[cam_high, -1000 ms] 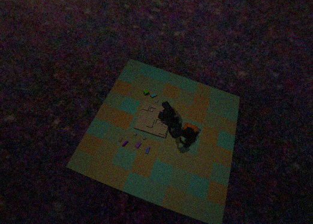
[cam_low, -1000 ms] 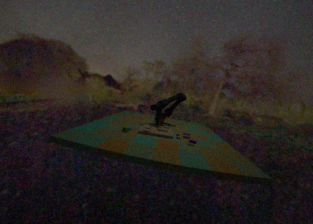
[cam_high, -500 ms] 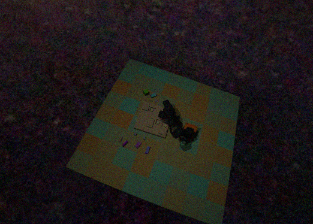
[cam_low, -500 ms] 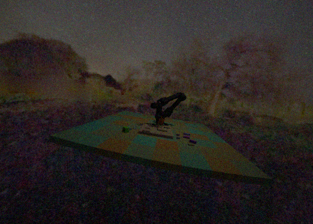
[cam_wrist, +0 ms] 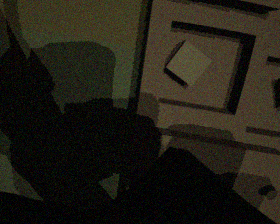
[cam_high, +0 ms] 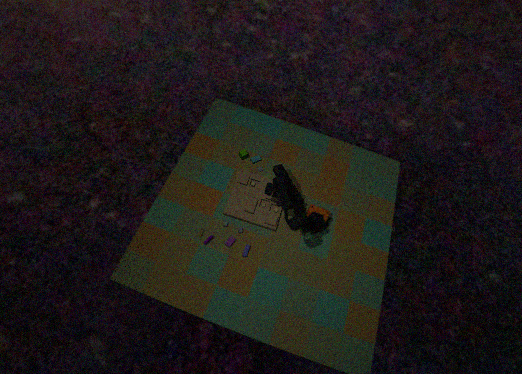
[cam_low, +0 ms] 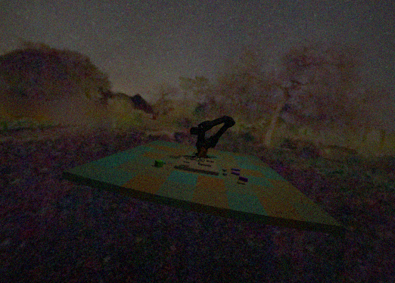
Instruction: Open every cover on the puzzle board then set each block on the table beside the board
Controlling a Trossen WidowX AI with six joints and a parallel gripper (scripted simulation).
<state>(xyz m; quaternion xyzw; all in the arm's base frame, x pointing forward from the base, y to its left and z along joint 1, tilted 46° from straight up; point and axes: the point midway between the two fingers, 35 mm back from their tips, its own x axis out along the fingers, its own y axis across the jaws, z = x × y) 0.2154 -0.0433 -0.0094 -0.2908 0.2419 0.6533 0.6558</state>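
Note:
The puzzle board [cam_high: 239, 202] [cam_wrist: 152, 75] lies flat under the arm, with dark outlines of wells and tracks. In the wrist view a pale square piece [cam_wrist: 189, 63] sits turned inside a square outline. My gripper [cam_high: 270, 189] is shut, with nothing seen in it, above the board's arm side; its fingertips are lost in the dark. Off the board lie a green block [cam_high: 243, 154] [cam_low: 159, 163], a light blue block [cam_high: 256, 159], a purple block [cam_high: 208, 240] [cam_low: 243, 178], a pink-violet block [cam_high: 230, 241] and a blue-violet block [cam_high: 246, 250]. Cover positions are too dark to tell.
Small pale pieces [cam_high: 226, 224] [cam_high: 240, 230] lie between the board and the violet blocks, and another pale piece [cam_high: 260, 169] lies near the light blue block. The arm's orange base [cam_high: 318, 212] stands beside the board on the patchwork table top [cam_high: 280, 286].

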